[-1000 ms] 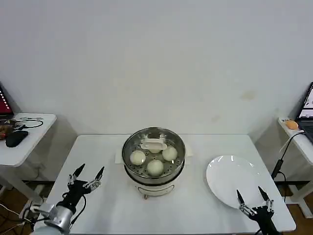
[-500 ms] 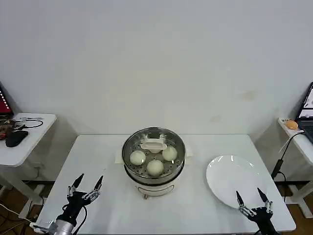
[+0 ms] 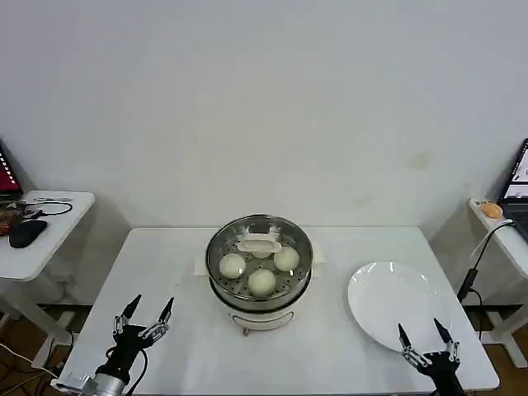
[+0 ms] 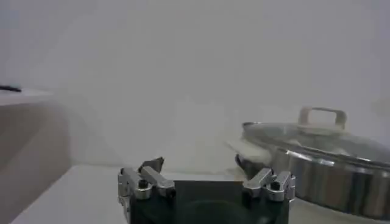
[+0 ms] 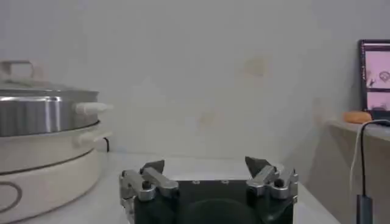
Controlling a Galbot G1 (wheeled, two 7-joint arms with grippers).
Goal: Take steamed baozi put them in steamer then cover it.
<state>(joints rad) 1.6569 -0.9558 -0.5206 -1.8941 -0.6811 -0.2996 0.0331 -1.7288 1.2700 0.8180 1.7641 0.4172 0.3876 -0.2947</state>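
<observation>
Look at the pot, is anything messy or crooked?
Nothing stands out. The glass cover sits level on the steamer, the baozi inside, the plate bare, and both grippers wait open near the table's front edge.

Probably a lab: bare white wall, white table, side desks with laptops.

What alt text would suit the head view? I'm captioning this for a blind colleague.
A steel steamer on a white table holds the steamed baozi under its glass cover. An empty white plate lies to its right, and the open left gripper and right gripper sit low at the table's near corners.
</observation>
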